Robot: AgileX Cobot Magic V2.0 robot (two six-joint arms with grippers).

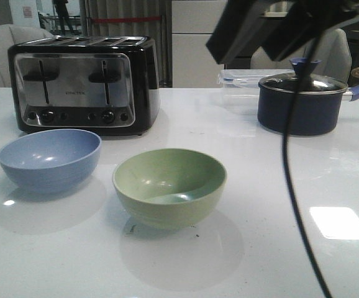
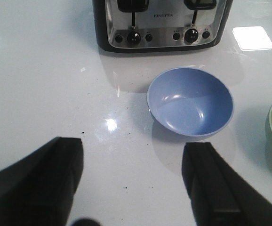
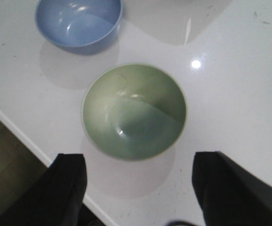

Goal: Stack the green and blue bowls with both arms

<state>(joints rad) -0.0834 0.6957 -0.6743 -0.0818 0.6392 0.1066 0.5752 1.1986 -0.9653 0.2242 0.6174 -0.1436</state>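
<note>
The pale blue bowl (image 1: 49, 158) stands upright and empty on the white table at the left, in front of the toaster. The pale green bowl (image 1: 169, 186) stands upright and empty beside it, near the middle, apart from it. My left gripper (image 2: 133, 155) is open and empty above the bare table, short of the blue bowl (image 2: 190, 101). My right gripper (image 3: 138, 165) is open and empty, high above the table edge, short of the green bowl (image 3: 134, 110); the blue bowl (image 3: 78, 22) lies beyond. In the front view only dark parts of the right arm (image 1: 279, 25) show at the top.
A black and chrome toaster (image 1: 83, 84) stands at the back left. A dark navy pot with a glass lid (image 1: 302, 102) and a clear plastic box (image 1: 241, 84) stand at the back right. A black cable (image 1: 294, 186) hangs down at the right. The table's edge (image 3: 28, 141) is near the green bowl.
</note>
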